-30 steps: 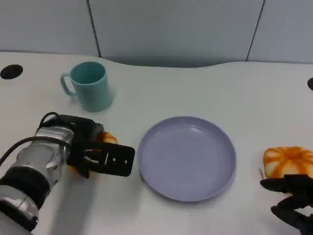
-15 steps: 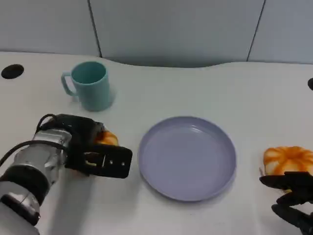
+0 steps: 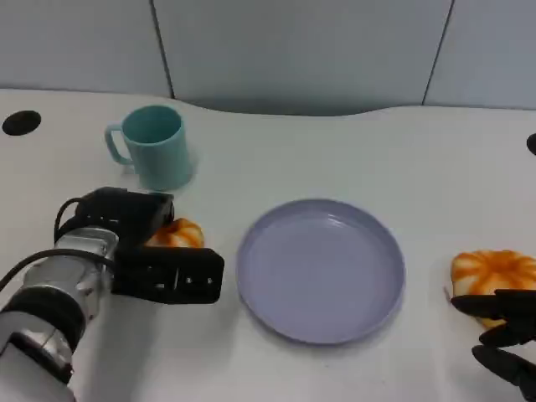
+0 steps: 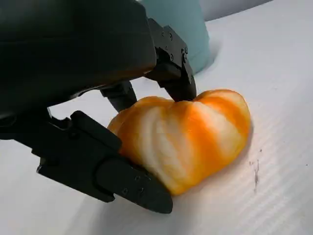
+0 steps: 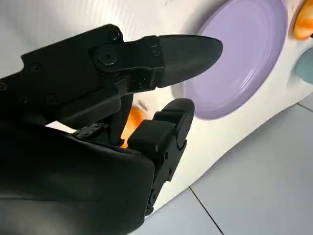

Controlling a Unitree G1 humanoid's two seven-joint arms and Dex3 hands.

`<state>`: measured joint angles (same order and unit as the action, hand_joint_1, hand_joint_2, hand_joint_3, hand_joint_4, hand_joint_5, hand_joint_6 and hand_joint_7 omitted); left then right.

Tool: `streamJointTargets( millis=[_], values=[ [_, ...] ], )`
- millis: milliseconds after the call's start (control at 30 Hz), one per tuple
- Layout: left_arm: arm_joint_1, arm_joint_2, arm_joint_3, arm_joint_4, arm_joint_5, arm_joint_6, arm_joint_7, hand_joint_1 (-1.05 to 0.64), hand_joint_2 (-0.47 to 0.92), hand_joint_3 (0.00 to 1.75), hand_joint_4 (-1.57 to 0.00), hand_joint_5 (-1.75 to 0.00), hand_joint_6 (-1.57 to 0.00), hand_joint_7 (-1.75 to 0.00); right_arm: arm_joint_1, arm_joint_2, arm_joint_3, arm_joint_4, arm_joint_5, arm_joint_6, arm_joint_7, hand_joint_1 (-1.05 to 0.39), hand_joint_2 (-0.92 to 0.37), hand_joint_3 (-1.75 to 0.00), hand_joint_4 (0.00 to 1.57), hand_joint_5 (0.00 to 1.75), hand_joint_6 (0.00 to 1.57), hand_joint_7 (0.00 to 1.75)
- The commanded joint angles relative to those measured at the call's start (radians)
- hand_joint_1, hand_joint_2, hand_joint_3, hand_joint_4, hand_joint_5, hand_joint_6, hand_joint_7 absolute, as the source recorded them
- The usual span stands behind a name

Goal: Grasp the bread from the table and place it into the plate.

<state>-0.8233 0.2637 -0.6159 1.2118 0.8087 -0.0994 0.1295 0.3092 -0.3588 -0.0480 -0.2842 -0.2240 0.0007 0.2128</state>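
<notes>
Bread [image 3: 177,234] lies on the worktop [image 3: 335,151] at the frame's left, between the left hand's [image 3: 163,260] fingers, which touch it. The grasp appears to be closing; next, lift it rightward onto the plate [image 3: 321,270]. The right hand [image 3: 507,335] hovers unclenched, lower right.

Looks like a lab or office test bench. A plain white table [image 3: 352,151] with a wavy far edge carries just a few props around a lavender plate [image 3: 321,270]: a teal mug [image 3: 153,146] up and to its left. Black cable holes [image 3: 20,122] sit in the tabletop at the far left and right of the view. Behind the plate stand grey partition panels [image 3: 301,50] with dark seams.
</notes>
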Motion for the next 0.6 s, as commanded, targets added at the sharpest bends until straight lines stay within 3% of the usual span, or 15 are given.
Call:
streamJointTargets(
  millis=[33, 233, 400, 600],
  values=[
    [0.048, -0.007, 0.013, 0.037, -0.026, -0.017, 0.081, -0.15, 0.89, 0.01, -0.34, -1.73, -0.25, -1.69, 0.006, 0.002, -0.012, -0.013, 0.005, 0.017, -0.005, -0.27, -0.92, -0.36, 0.64, 0.62, 0.78, 0.0],
    [0.055, -0.006, 0.029, 0.062, -0.049, -0.055, 0.178, -0.1, 0.88, 0.01, -0.68, -1.75, -0.47, -1.75, 0.005, -0.002, -0.01, -0.018, 0.002, 0.024, -0.002, -0.26, -0.92, -0.36, 0.64, 0.61, 0.78, 0.0],
    [0.068, 0.002, 0.056, 0.071, -0.073, -0.112, 0.251, -0.13, 0.92, 0.09, -0.75, -1.75, -0.52, -1.75, 0.002, 0.005, -0.007, -0.014, 0.003, 0.028, -0.006, -0.26, -0.92, -0.35, 0.65, 0.62, 0.78, 0.0],
    [0.046, 0.025, 0.113, 0.022, -0.141, -0.151, 0.189, -0.17, 0.92, 0.08, -0.72, -1.75, -0.49, -1.75, -0.001, 0.016, 0.003, -0.014, -0.013, 0.028, -0.016, -0.25, -0.92, -0.34, 0.65, 0.62, 0.79, 0.01]
  ],
)
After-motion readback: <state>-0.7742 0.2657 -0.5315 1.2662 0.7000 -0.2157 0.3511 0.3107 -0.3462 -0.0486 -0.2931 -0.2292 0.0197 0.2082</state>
